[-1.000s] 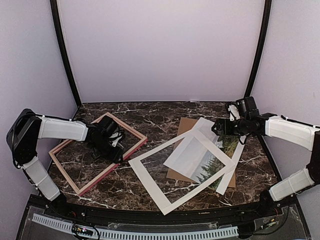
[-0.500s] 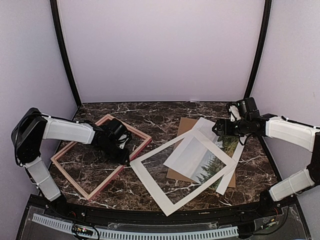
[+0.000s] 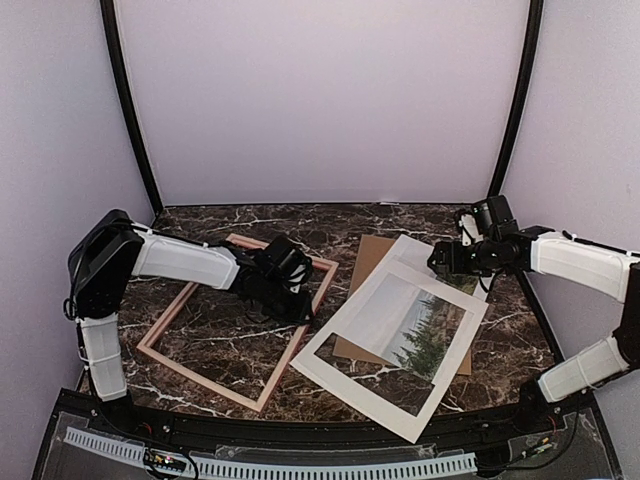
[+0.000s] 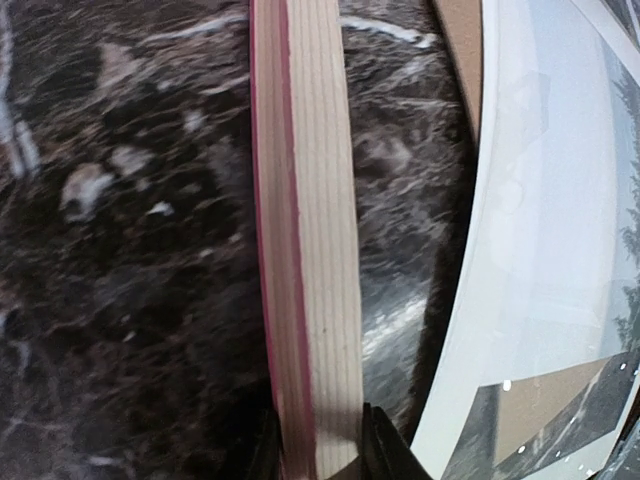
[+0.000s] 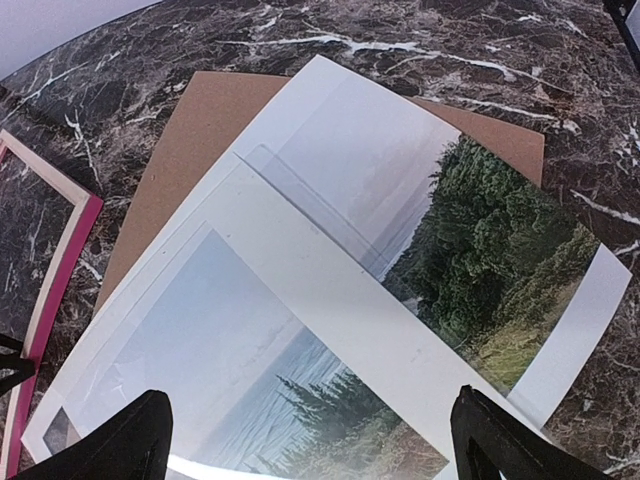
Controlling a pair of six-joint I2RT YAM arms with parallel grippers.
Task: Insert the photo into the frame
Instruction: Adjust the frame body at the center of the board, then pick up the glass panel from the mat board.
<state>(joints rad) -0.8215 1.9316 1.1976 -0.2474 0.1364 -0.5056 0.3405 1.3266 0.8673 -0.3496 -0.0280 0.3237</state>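
Now the left claw (image 3: 289, 297) is clamped shut on the long right-hand rail of the pink-red wooden picture frame (image 3: 200, 377). Over the last second it has dragged the frame rightward across the dark marble counter (image 3: 300, 225) and turned it. The open white mat border (image 3: 354, 400) has swung round too, and now lies just beside that rail. The left wrist view shows a sliver of counter between them; whether they touch nearer the front I cannot tell.

That brings the frame close to the forest-and-water paper print (image 3: 425, 335), but the print is not in the frame yet. It lies picture side up on the brown cardboard backing board (image 3: 368, 250), right of the frame and mostly under the mat, with its far corner poking out.

The right claw (image 3: 446, 262) hangs over that far corner, spread wide and holding nothing.

The frame lies flat, tan back up. Its long axis runs from far right toward near left, roughly parallel to the mat's. The print's treetops point toward the far left; the mat hides too much to judge its long axis.
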